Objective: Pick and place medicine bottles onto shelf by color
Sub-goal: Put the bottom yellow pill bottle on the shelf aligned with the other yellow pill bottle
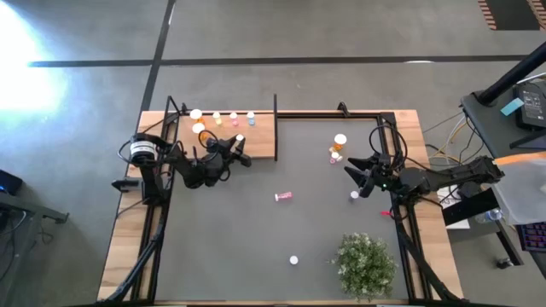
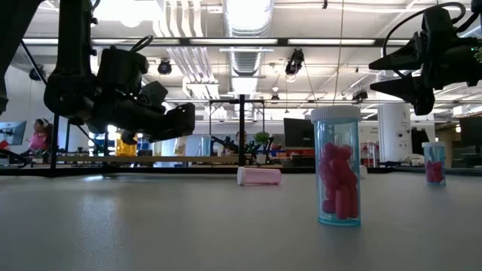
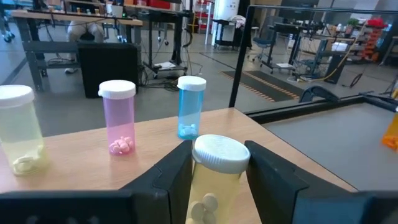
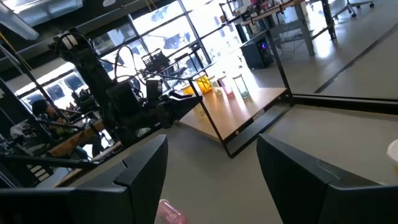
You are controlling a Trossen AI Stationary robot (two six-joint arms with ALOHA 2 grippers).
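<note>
The left gripper [image 3: 214, 180] hangs over the near edge of the shelf [image 1: 256, 141], a flat light-brown wooden board with a thin black upright post [image 1: 275, 126] at its corner. Its jaws are pinching a yellow-green bottle [image 3: 211, 180], a translucent plastic cylinder with a ribbed white cap and pale pills inside, one dark finger flat against each side. Just beyond the jaws stand a pink bottle [image 3: 119, 118] and a blue bottle [image 3: 190, 107], both smooth, clear-walled and white-capped, apart from each other; off to one side of the jaws stands another yellow-green bottle [image 3: 18, 130]. Open board lies between the held bottle and that row

The right gripper [image 1: 363, 177] hovers above the dark grey tabletop [image 1: 247, 239], well apart from the shelf, its jaws spread wide with nothing between them. Just beside those jaws a small white-capped bottle [image 1: 354, 195] stands on the mat, and beyond them an orange bottle and a smaller bottle sit close together. A pink bottle lying on its side [image 1: 284, 197] rests in the open middle of the tabletop, between the two arms. Another blue-walled bottle of pink pills [image 2: 338, 167] stands upright nearer the front edge, close to a bushy green plant [image 1: 365, 264]. No lettering can be read on any bottle
</note>
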